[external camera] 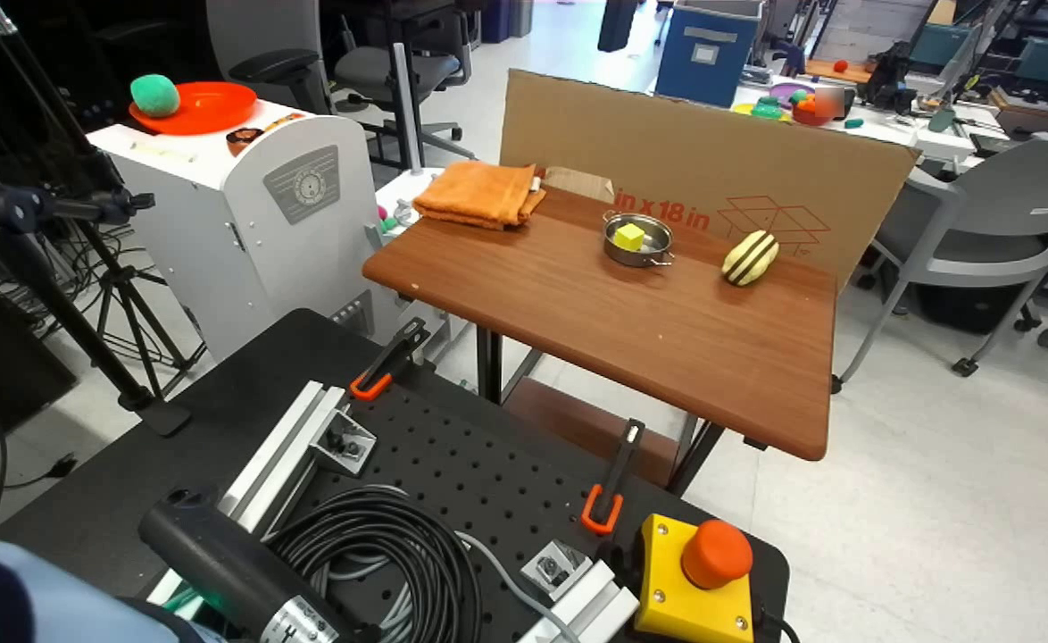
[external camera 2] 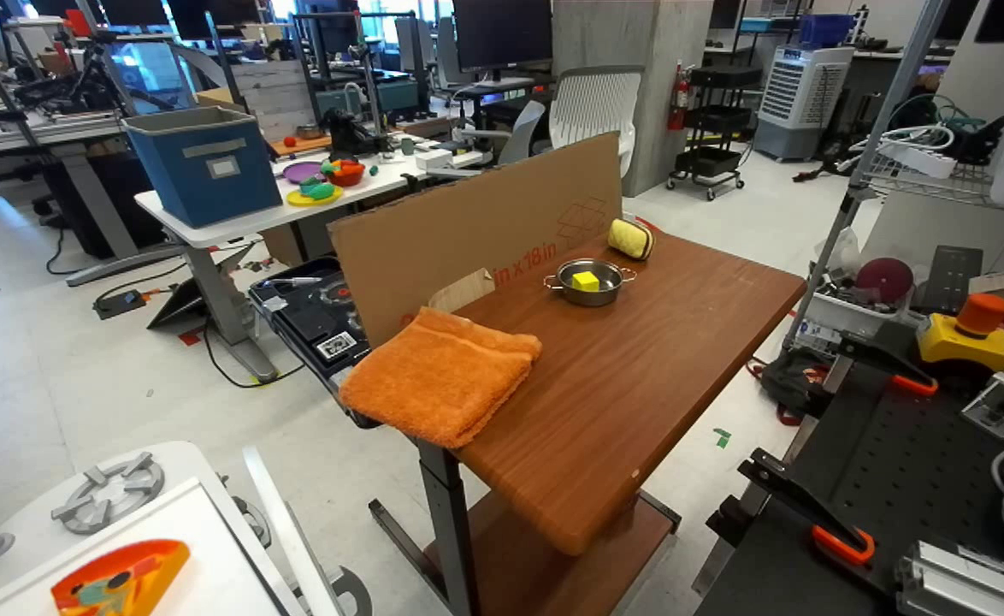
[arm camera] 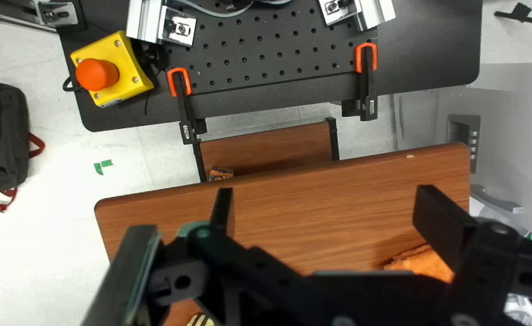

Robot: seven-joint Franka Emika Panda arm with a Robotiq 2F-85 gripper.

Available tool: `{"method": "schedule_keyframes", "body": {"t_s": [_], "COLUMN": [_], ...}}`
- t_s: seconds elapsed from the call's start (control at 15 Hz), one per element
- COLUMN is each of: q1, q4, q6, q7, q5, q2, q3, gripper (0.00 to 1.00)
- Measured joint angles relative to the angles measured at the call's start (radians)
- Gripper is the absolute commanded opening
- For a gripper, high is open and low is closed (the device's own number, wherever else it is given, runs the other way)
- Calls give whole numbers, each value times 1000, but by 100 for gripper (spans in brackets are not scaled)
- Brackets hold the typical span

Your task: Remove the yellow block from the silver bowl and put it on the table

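Note:
The yellow block (external camera: 628, 237) sits inside the silver bowl (external camera: 637, 260) on the far half of the table (external camera: 578, 286), near the cardboard sheet. In an exterior view the yellow block (external camera 2: 586, 281) and silver bowl (external camera 2: 589, 298) also show on the table (external camera 2: 656, 342). In the wrist view my gripper (arm camera: 325, 194) is wide open, with nothing between its fingers. The table (arm camera: 320, 213) lies below it; the block and bowl do not show there. The gripper itself is mostly out of view in the exterior views.
A folded orange cloth (external camera: 478, 193) lies at one table end. A striped yellow oblong object (external camera: 750, 258) lies beyond the bowl. A cardboard sheet (external camera: 711, 161) stands along the far edge. The black perforated platform (external camera: 461, 464) bears clamps, cable and an emergency button (external camera: 717, 555).

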Motion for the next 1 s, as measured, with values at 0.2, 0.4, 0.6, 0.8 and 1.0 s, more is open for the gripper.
{"method": "schedule_keyframes", "body": {"t_s": [0.2, 0.4, 0.6, 0.8, 1.0], "q1": [0, 0, 0, -2, -6], "q4": [0, 8, 48, 138, 266], "q6": [4, 45, 172, 299, 367], "q7": [0, 31, 62, 97, 140], "q5": [0, 1, 0, -7, -9], "q2": [6, 72, 215, 399, 582], "q3": [1, 4, 5, 6, 6], "gripper": [100, 100, 100, 100, 100]}}
